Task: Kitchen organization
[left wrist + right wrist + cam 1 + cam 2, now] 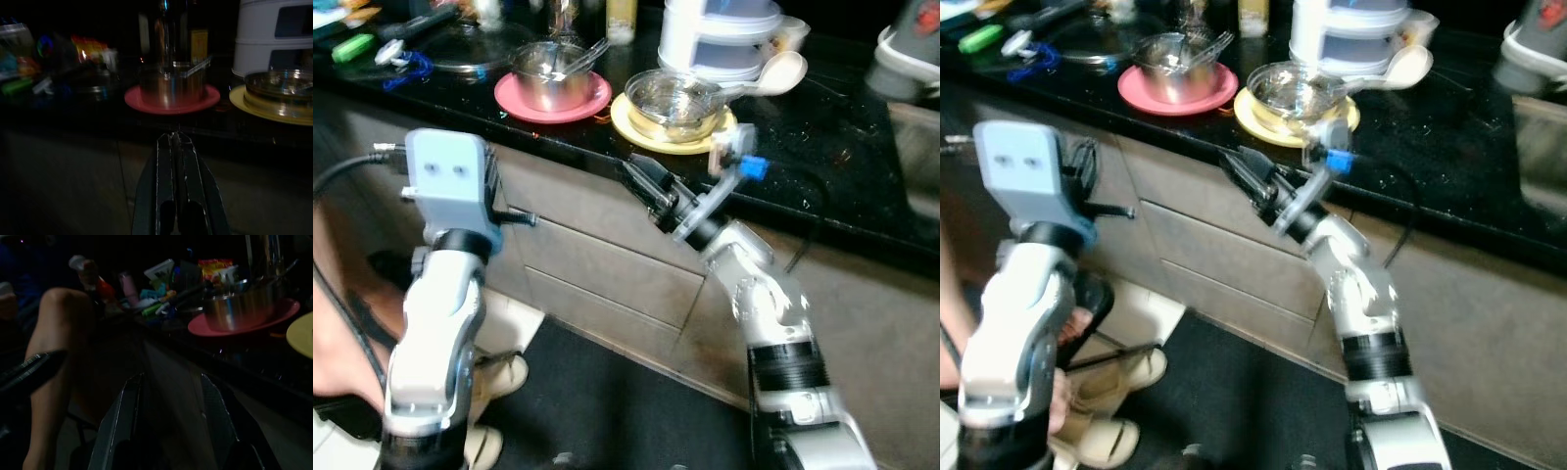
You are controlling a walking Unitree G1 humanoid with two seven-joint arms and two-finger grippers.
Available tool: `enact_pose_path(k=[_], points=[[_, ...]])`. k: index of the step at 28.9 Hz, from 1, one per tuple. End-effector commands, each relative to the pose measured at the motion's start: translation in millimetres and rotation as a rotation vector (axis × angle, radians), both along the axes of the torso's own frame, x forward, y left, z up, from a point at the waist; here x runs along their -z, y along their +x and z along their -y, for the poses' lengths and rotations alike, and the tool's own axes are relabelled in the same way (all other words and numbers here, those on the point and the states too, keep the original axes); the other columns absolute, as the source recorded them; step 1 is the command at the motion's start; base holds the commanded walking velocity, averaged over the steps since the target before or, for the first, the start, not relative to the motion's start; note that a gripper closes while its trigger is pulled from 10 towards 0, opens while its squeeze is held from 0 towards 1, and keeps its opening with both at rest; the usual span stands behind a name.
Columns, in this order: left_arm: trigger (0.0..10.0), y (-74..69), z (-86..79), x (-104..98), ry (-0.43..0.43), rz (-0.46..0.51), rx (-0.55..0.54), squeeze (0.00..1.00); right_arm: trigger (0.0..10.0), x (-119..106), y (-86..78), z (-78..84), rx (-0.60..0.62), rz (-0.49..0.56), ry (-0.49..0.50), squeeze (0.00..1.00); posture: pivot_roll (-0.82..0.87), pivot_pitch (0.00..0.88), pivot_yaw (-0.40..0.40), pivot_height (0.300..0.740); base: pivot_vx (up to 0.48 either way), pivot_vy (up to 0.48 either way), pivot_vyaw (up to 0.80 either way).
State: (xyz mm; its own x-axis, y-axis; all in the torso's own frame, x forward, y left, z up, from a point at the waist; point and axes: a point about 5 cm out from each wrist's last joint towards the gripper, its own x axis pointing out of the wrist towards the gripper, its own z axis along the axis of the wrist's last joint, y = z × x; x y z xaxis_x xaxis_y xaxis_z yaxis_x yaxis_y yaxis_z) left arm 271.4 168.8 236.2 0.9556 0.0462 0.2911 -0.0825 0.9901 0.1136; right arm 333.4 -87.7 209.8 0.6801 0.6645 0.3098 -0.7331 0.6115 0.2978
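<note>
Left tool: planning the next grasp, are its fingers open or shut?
Shut: the left tool's two black fingers lie pressed together.

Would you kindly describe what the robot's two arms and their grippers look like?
Both arms are silver-white jointed segments with black rings. The left arm bears a pale blue-grey box with black cables. The right arm carries a small blue part and a thin black cable. Each gripper, left and right, has two long black fingers.

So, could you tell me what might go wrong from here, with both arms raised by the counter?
1. The glass bowl on the yellow plate sits near the counter edge; the open right gripper just below could knock it while rising.
2. The steel bowl holds loose utensils that could spill if it is jostled.
3. A person's leg is close to the arms.
</note>
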Motion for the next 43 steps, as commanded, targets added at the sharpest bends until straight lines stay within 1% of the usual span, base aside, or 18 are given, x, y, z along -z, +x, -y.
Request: enact_pose_path(k=[1,3,4,6,8,12,29,35,40,43], points=[[10.0,-0.9,2.1,-1,0.0,-0.001,0.013,0.0,10.0,-3,-0.1,1.8,0.003,0.009,-0.005,0.0,0.03,0.048,-0.069,0.732,0.0,-0.48,0.0],[10.0,-1.3,2.3,0,0.002,-0.007,0.015,0.0,10.0,-3,-0.1,2.0,0.003,0.008,-0.005,0.0,0.03,0.051,-0.07,0.732,0.0,-0.48,0.0],[10.0,-1.6,1.7,0,-0.017,0.003,0.01,0.0,10.0,-2,-0.1,2.0,0.003,0.007,-0.006,0.0,0.03,0.051,-0.07,0.732,0.0,-0.48,0.0],[10.0,-1.6,0.4,-1,-0.016,0.009,-0.004,0.0,10.0,-2,0.0,2.0,0.002,0.007,-0.006,0.0,0.03,0.053,-0.07,0.732,0.0,-0.476,0.0],[10.0,-1.6,-2.9,-3,-0.033,0.021,-0.021,0.0,10.0,-2,0.0,2.0,0.002,0.006,-0.006,0.0,0.03,0.053,-0.071,0.732,0.0,0.0,0.0],[10.0,-1.6,-3.6,-2,-0.034,0.021,-0.026,0.0,10.0,-2,0.0,1.9,0.002,0.005,-0.006,0.0,0.02,0.056,-0.072,0.732,0.0,0.0,0.0],[10.0,-0.9,-1.8,-1,-0.033,0.019,-0.021,0.0,10.0,-2,0.4,0.7,0.006,0.004,-0.008,0.0,0.04,0.062,-0.069,0.732,0.0,0.0,0.0],[10.0,-0.1,-3.6,-8,-0.013,0.042,-0.038,0.0,10.0,-3,2.6,1.3,0.023,0.005,-0.003,0.0,0.05,0.069,-0.068,0.732,0.0,0.0,0.0],[10.0,2.4,-7.4,-14,0.002,0.063,-0.05,0.0,10.0,-6,5.6,0.9,0.036,0.017,0.005,0.0,0.07,0.056,-0.058,0.732,0.0,0.0,0.0],[10.0,3.4,-6.6,-13,0.016,0.063,-0.041,0.0,10.0,-6,7.3,0.6,0.046,0.021,0.009,0.0,0.09,0.049,-0.056,0.732,0.0,0.0,0.0]])
